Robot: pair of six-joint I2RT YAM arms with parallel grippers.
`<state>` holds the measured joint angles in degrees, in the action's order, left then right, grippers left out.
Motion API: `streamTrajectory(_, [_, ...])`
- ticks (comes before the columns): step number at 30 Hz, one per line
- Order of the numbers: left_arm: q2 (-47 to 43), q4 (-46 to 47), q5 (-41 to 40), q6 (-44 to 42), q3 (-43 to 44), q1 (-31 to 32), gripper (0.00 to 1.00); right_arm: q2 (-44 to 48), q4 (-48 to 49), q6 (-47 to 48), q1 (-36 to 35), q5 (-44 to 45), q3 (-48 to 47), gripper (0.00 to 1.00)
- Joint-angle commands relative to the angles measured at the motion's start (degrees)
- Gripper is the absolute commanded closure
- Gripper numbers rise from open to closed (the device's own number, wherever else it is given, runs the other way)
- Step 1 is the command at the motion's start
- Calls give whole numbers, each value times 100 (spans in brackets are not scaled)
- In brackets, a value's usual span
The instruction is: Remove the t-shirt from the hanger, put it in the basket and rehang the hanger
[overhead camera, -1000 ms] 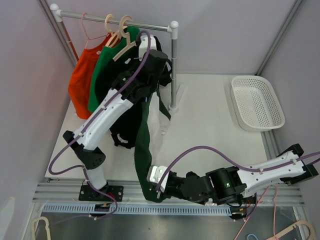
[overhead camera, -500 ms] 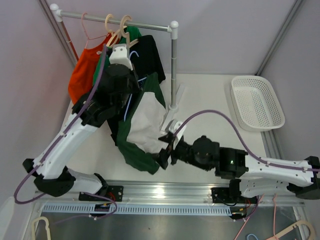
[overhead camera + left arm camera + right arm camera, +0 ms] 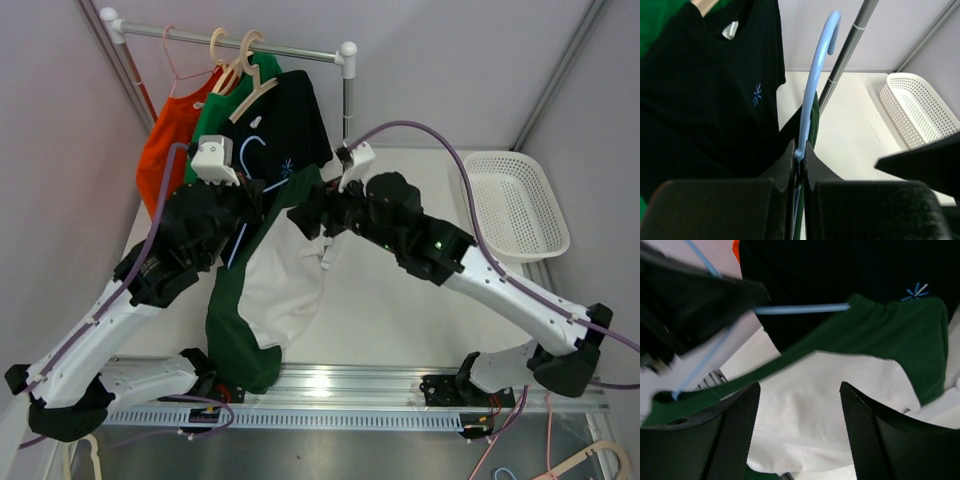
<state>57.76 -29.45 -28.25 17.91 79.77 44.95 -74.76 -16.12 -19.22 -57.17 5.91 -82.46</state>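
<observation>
Right gripper (image 3: 799, 390) had risen toward the rail (image 3: 250, 45) | we saw it spread wide by the t-shirt (image 3: 285, 290) | left gripper (image 3: 800, 151) clamped on the blue hanger (image 3: 815, 85).

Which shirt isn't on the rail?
The green-and-white t-shirt, on the blue hanger in the left gripper; the orange shirt, green shirt and black shirt hang from the rail.

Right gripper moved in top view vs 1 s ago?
Yes. The right gripper moved away from the front rail, up toward the rack post, and is now by the green-and-white t-shirt.
</observation>
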Motion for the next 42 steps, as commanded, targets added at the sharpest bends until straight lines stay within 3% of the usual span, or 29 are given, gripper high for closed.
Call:
streamTrajectory(1, [-317,1490,-84,-279,-531,128,99,-591,-813,-747,39,-64,-963,32])
streamTrajectory(6, [-467,2627,-348,-770,-1252,268,99,-1347,-1349,-1031,74,-126,-1764,42])
streamTrajectory(12, [-397,3419,-638,-1210,-1350,400,99,-1471,-1815,-1013,65,366,-2064,43])
streamTrajectory(42, [-792,3025,-392,-789,-1736,550,99,-1708,-1025,-916,100,806,-1836,38])
